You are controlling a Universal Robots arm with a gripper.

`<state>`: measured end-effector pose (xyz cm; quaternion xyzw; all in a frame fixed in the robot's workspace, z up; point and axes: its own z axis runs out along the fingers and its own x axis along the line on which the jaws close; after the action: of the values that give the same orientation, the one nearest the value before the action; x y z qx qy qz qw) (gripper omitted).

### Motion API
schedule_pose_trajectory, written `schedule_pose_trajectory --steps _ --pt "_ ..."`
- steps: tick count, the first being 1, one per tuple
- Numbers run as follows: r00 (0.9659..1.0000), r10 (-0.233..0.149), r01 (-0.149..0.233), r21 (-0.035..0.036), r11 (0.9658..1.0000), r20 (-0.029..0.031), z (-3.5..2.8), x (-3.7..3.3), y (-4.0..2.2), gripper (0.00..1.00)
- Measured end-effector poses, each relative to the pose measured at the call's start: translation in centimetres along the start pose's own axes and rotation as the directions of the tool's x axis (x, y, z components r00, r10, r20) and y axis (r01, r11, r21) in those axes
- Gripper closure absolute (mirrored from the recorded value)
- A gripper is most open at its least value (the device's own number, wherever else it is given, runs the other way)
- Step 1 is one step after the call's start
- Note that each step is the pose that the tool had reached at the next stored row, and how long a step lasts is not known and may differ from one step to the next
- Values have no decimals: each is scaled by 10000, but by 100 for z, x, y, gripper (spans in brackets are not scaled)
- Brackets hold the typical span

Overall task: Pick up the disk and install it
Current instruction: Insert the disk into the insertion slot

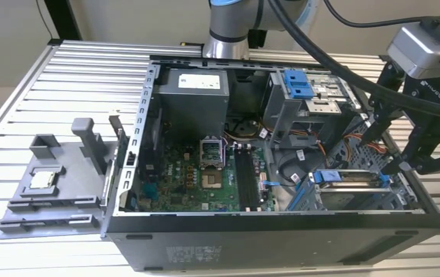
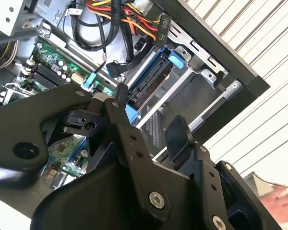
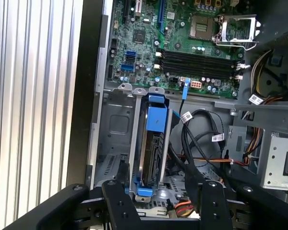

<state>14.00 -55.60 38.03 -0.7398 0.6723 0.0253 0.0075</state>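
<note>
Blue-railed disk (image 3: 152, 143) sits in its bay (image 3: 114, 125) beneath the spread, empty claw (image 3: 164, 192); lowered off-line, it could snag the cables (image 3: 185, 143) just beside.

Even, bright light; soft shadow inside the computer case (image 1: 282, 242).

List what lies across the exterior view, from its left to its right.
In order: grey plastic fixture tray holding a small square silver chip → green motherboard → silver-grey disk in its blue carrier rail → black gripper.
</note>
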Motion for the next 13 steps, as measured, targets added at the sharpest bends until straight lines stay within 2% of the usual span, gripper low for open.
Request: schedule_pose_trajectory --steps 11,13 --pt "10000 1 -1 -20 10000 2 0 0 -1 0" --pt "10000 0 0 -40 10000 2 5 5 -46 0"
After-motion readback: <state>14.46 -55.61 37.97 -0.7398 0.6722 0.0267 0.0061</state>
